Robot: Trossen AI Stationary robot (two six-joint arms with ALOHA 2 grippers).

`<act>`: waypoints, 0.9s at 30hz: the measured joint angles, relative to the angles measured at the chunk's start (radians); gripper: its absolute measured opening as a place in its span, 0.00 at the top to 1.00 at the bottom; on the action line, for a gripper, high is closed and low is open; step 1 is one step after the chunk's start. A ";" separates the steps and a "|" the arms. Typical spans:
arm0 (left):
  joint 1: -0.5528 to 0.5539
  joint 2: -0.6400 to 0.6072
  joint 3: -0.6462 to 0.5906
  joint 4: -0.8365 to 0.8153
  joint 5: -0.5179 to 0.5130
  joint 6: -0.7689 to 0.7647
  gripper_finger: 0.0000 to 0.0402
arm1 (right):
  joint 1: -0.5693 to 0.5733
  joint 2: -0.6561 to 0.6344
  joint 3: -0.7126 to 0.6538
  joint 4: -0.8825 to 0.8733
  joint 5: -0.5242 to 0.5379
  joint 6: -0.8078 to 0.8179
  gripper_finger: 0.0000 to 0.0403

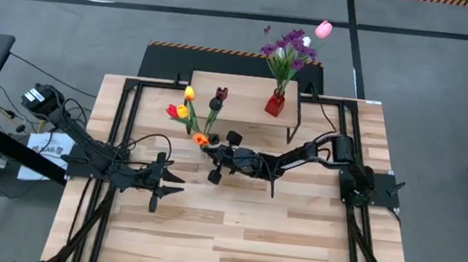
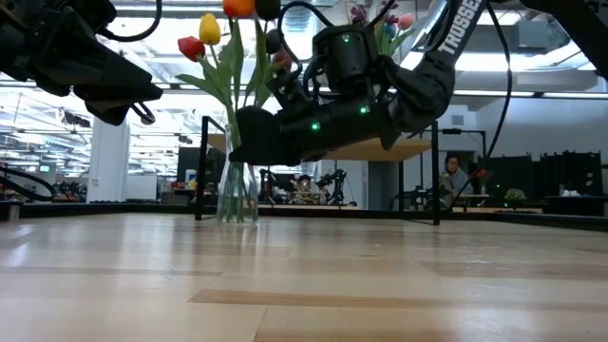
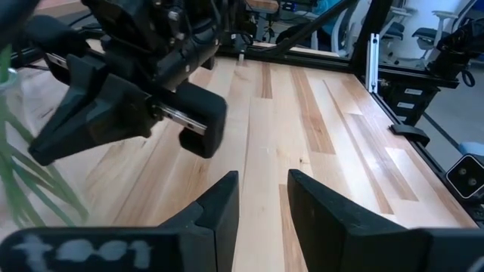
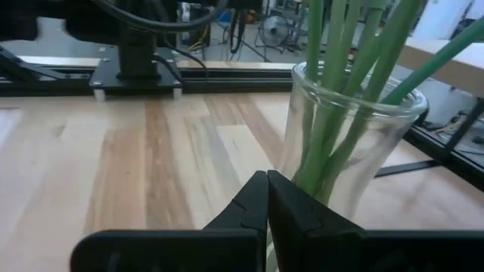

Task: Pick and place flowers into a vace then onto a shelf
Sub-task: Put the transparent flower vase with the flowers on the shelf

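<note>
Just beside the glass vase (image 4: 340,143) of flowers (image 1: 192,114), the right gripper's (image 4: 266,200) jaws are pressed together, empty

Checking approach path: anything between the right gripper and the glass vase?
Nothing. In the right wrist view, the shut right gripper sits right before the glass vase, with only bare table alongside.

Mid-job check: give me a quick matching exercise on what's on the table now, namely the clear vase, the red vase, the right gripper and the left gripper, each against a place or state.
1. clear glass vase
2. red vase
3. right gripper
4. left gripper

A. on the shelf, with purple blossoms
B. fingers apart, holding nothing
C. shut, empty, close to the glass
D. on the table, holding tulips

Pairs: 1-D, 2-A, 3-C, 4-B
</note>
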 joint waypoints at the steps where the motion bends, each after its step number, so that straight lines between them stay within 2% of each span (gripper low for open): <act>1: 0.000 0.000 0.000 0.000 0.000 0.000 0.74 | -0.004 0.000 0.000 0.000 0.002 0.000 1.00; 16: 0.000 0.000 0.000 0.000 0.000 0.000 0.74 | -0.035 0.000 0.025 0.002 0.004 -0.024 1.00; 27: 0.000 0.000 0.000 0.000 0.000 -0.003 0.74 | -0.024 0.000 0.059 -0.101 -0.021 -0.052 1.00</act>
